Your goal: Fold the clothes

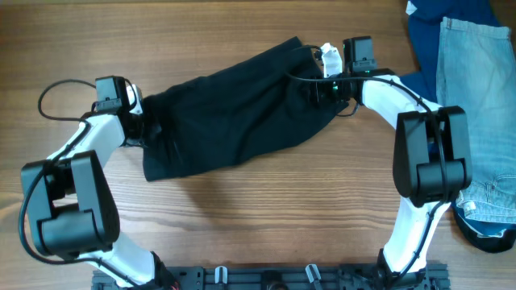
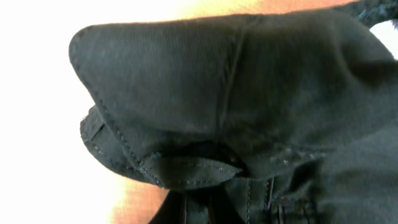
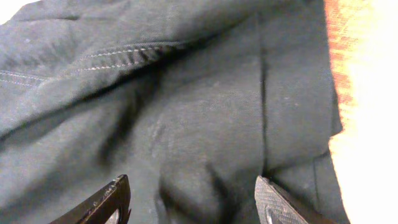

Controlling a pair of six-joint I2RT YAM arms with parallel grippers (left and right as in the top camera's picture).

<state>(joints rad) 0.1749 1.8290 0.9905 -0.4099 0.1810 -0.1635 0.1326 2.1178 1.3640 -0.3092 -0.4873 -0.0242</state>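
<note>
Right end effector (image 3: 189,185) is spread wide. Both ridged fingertips (image 3: 273,202) hang apart over the black clothes (image 1: 234,109), with a soft bulge of fabric sitting between them. From overhead, the clothes lie slantwise across the wooden tabletop (image 1: 242,229), running from near-left to far-right. My left end effector (image 1: 149,130) is at the garment's left end, against dark cloth, and it's closed. Its camera shows a stitched hem curled over. Off to my right, light-blue jeans (image 1: 476,105) and a dark blue cloth (image 1: 427,32) lie clear of the clothes.
</note>
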